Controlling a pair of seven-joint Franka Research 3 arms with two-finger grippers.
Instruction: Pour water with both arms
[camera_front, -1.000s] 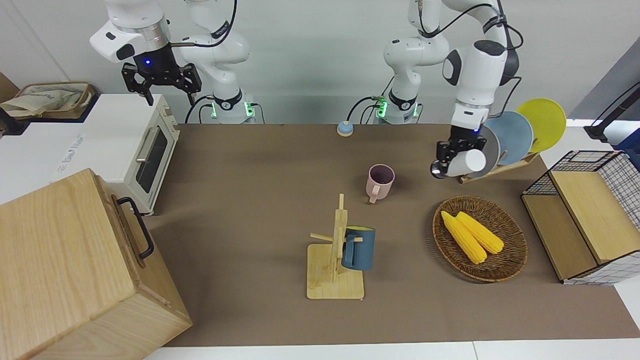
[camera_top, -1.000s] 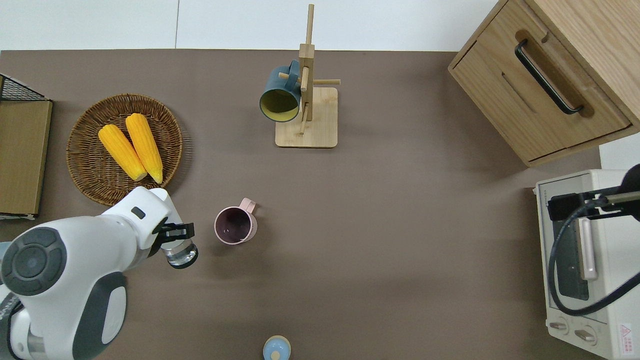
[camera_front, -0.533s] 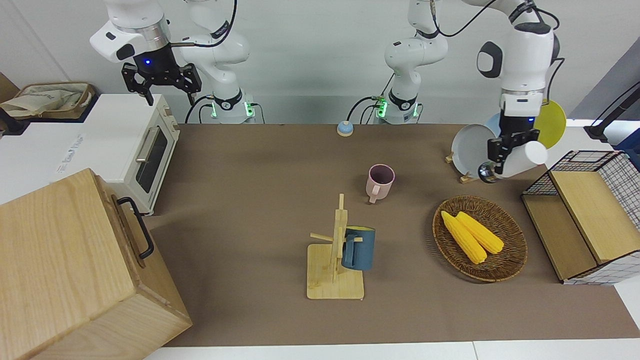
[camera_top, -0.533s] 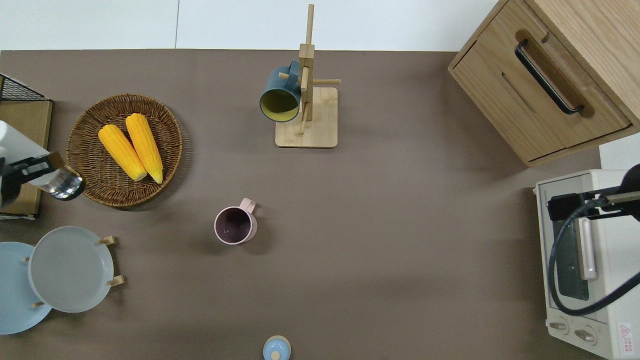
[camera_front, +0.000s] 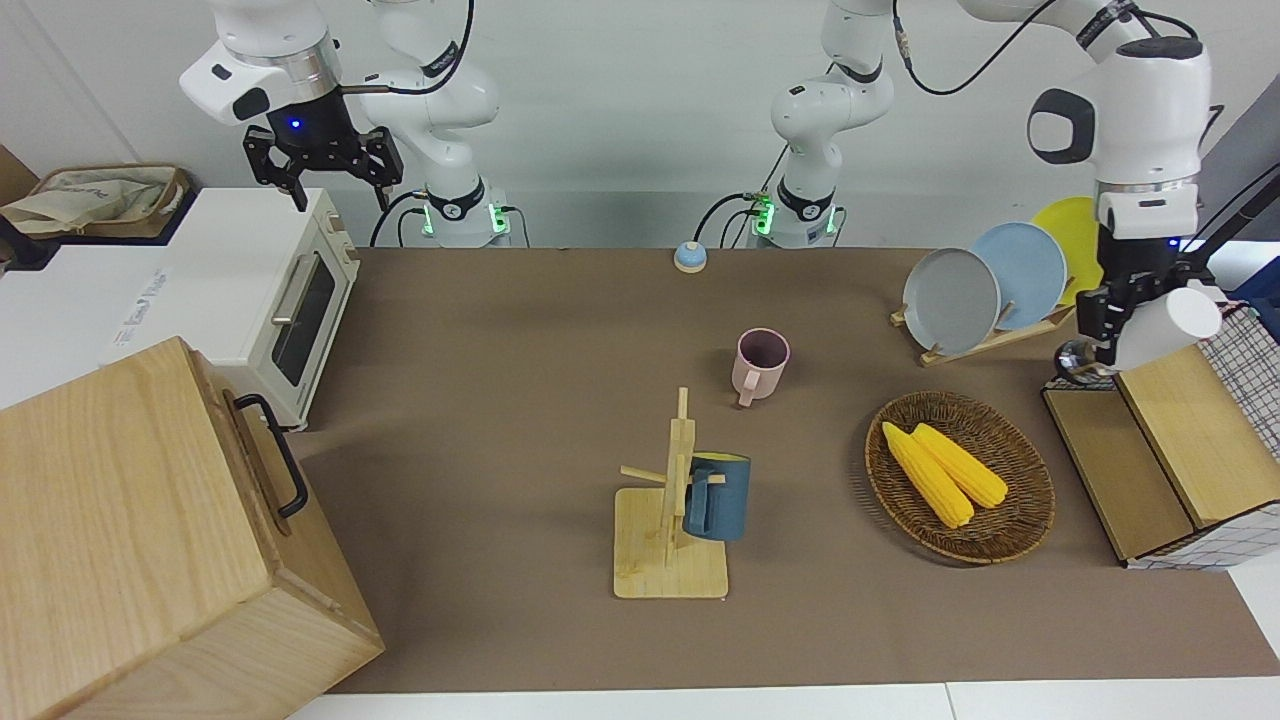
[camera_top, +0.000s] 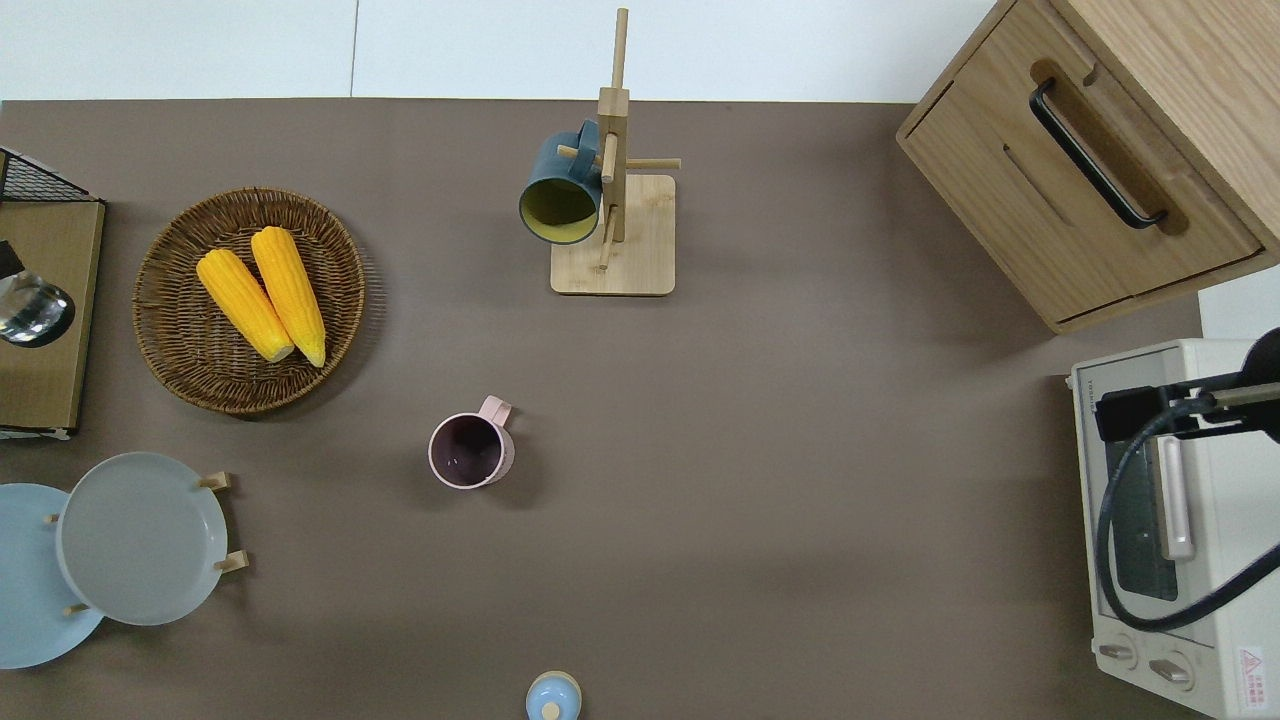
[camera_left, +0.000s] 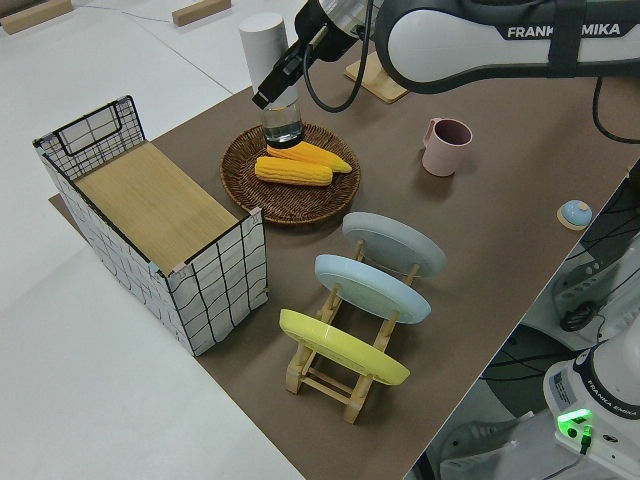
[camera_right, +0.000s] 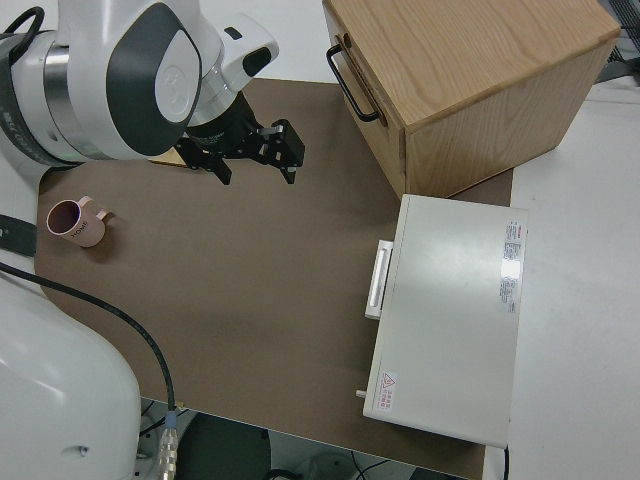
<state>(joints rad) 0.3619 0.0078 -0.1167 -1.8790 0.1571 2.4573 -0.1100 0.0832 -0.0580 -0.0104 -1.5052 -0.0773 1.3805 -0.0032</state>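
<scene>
The left gripper (camera_front: 1100, 325) is closed on a bottle (camera_front: 1150, 328) with a white cap end and a clear lower part, gripping it around the middle. The bottle is up in the air and tilted, its long axis slanting: in the front view the white cap end sits higher, toward the left arm's end of the table, and the clear base (camera_top: 30, 310) sits lower, toward the middle of the table. The overhead view shows that clear end over the wooden shelf of the wire basket (camera_top: 45, 330) at the left arm's end of the table; the rest of the bottle is out of that view. In the left side view the white end (camera_left: 263, 35) stands up and the clear end (camera_left: 282, 122) hangs below the black fingers (camera_left: 270, 95). Beside the wire basket lies a wicker tray (camera_top: 170, 350) with two corn cobs (camera_top: 262, 292). A pink mug (camera_top: 470, 452) stands upright on the brown table (camera_top: 750, 450), well apart from the bottle, its mouth up. Nearer to the robots than the tray, a rack holds plates (camera_front: 985, 285). A blue cup (camera_top: 560, 188) hangs on a wooden stand (camera_top: 615, 230) farther from the robots than the mug. The right arm is parked, its gripper (camera_front: 322, 170) with fingers spread wide and holding nothing.
</scene>
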